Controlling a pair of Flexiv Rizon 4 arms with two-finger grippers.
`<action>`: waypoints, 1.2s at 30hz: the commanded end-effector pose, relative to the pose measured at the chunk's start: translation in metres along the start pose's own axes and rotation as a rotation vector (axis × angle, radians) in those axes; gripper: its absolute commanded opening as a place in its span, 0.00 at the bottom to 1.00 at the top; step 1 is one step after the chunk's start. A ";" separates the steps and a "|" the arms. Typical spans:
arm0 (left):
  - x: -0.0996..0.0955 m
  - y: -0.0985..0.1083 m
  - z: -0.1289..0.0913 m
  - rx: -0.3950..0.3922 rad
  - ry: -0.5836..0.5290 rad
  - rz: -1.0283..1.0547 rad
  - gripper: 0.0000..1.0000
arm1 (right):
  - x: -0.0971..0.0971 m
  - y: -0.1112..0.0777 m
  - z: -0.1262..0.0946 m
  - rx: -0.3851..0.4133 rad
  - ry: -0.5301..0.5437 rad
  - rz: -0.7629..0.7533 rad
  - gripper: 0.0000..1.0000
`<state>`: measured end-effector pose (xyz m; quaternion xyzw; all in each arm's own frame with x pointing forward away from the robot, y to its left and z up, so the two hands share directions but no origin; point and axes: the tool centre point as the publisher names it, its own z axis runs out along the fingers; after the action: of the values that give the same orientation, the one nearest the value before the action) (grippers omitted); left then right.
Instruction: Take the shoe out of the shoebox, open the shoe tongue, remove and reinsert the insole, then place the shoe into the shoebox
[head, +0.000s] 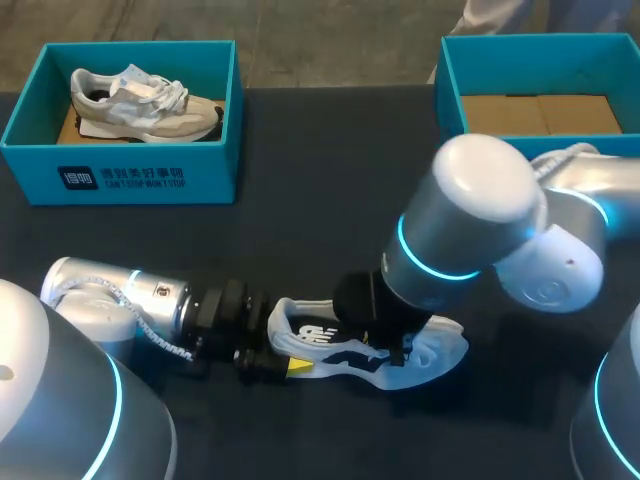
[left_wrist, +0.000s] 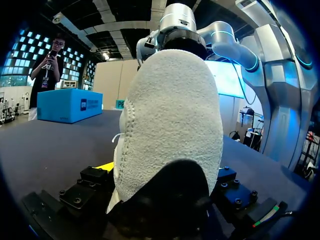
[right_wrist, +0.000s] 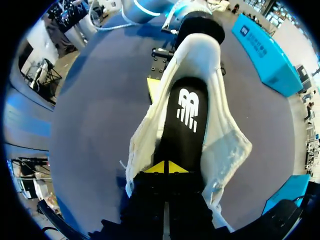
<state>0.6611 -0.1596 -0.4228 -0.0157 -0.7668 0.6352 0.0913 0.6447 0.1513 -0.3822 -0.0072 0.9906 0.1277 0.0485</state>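
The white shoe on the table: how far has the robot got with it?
Done: the shoe is out of the empty shoebox and lies opened on the table. In hand: the left claw grips its heel while the right claw, tips together, is on the black insole inside. Whether that insole is coming out or going back, I cannot tell. Left: finishing it, then boxing the shoe.

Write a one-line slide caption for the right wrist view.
Right hand on the black insole inside a white shoe, its heel held by the left hand.
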 end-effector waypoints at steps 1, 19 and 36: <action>-0.001 0.003 0.000 -0.001 -0.004 -0.002 0.00 | 0.006 -0.011 -0.005 -0.143 -0.032 0.001 0.00; -0.001 0.003 0.000 -0.001 -0.004 -0.002 0.00 | -0.011 0.017 -0.014 -0.017 -0.093 0.008 0.00; -0.001 0.003 0.000 -0.001 -0.004 -0.002 0.00 | -0.017 0.055 -0.007 0.252 -0.155 0.008 0.00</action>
<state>0.6615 -0.1595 -0.4229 -0.0151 -0.7669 0.6351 0.0911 0.6610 0.1891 -0.3540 -0.0014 0.9864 0.1097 0.1222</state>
